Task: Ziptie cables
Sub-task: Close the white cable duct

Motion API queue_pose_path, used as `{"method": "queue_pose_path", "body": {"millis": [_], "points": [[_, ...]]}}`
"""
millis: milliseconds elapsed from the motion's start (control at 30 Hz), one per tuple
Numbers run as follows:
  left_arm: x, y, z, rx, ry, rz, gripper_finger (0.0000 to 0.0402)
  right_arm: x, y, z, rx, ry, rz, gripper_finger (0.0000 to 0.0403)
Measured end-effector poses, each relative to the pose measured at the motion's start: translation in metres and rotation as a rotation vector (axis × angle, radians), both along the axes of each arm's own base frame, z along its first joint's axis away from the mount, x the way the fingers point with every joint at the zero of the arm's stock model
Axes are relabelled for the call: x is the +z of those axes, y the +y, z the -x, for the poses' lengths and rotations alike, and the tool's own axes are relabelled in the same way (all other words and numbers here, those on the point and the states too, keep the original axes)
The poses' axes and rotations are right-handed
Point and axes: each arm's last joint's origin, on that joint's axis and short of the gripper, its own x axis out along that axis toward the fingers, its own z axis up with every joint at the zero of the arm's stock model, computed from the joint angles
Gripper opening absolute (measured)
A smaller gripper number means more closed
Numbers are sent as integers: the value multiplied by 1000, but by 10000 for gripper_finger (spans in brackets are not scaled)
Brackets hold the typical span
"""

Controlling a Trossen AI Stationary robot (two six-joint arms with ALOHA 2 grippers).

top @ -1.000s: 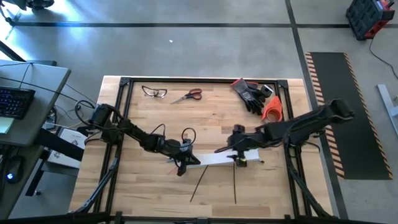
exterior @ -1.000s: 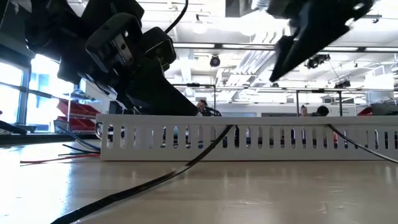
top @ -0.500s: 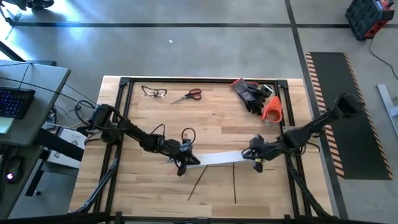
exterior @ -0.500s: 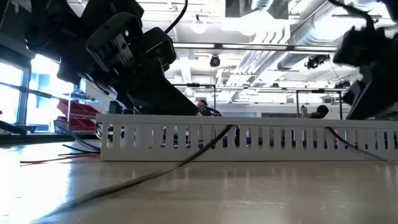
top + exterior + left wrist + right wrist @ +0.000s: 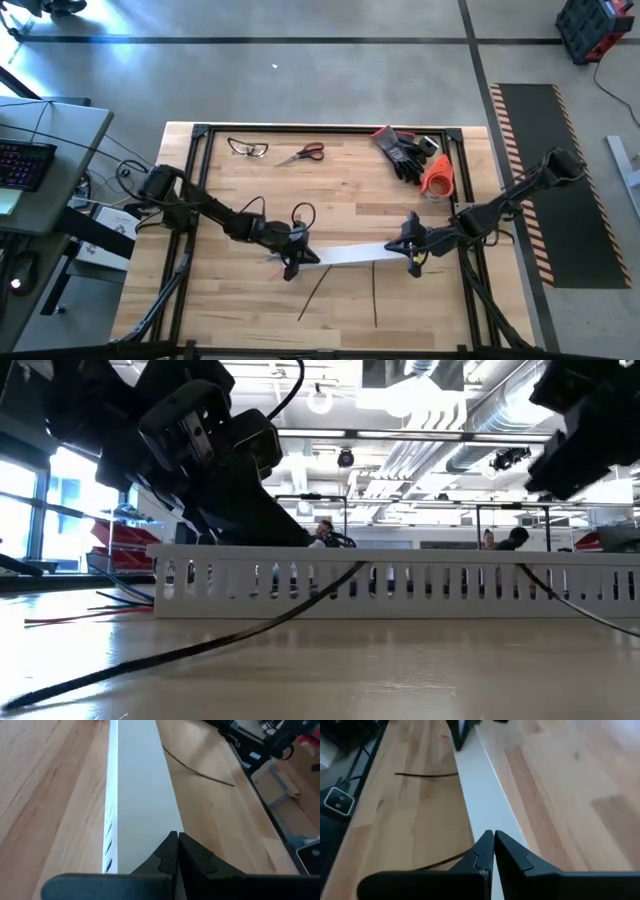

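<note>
The white slotted channel (image 5: 350,254) lies across the table's middle. My left gripper (image 5: 291,266) is shut at its left end, with the shut tips (image 5: 177,837) over the channel's flat top (image 5: 137,795). My right gripper (image 5: 408,250) is shut at its right end (image 5: 487,805). The cables (image 5: 90,610), thin red and dark wires, lie on the table by the channel's left end. Two zipties (image 5: 312,297) (image 5: 375,295) lie on the near side, their far ends leaning on the channel's slotted wall (image 5: 350,575). My left gripper sets its shut fingertips (image 5: 170,851) on the top of the channel's left end (image 5: 150,832), slanting down along its length. Whether anything thin sits between the fingers cannot be told. My right gripper's shut fingertips (image 5: 485,847) stand over the channel's right end (image 5: 492,822); I cannot tell whether they touch it.
At the far edge lie safety glasses (image 5: 248,148), red-handled scissors (image 5: 302,153), black gloves (image 5: 405,150) and an orange tape roll (image 5: 437,177). Bare wood (image 5: 340,335) stretches between the channel and the near edge. A black frame (image 5: 190,200) borders the table.
My right gripper has gone from above the channel's right half toward the table's right edge and now stands at the channel's right end. The channel has slid a little toward the table's left edge, and the leaning zipties have shifted with it.
</note>
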Motion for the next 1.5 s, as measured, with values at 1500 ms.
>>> {"method": "queue_pose_path", "body": {"millis": [1500], "points": [[94, 57, 119, 491, 643, -368, 0, -42, 16, 6, -173, 478, -240, 0]]}}
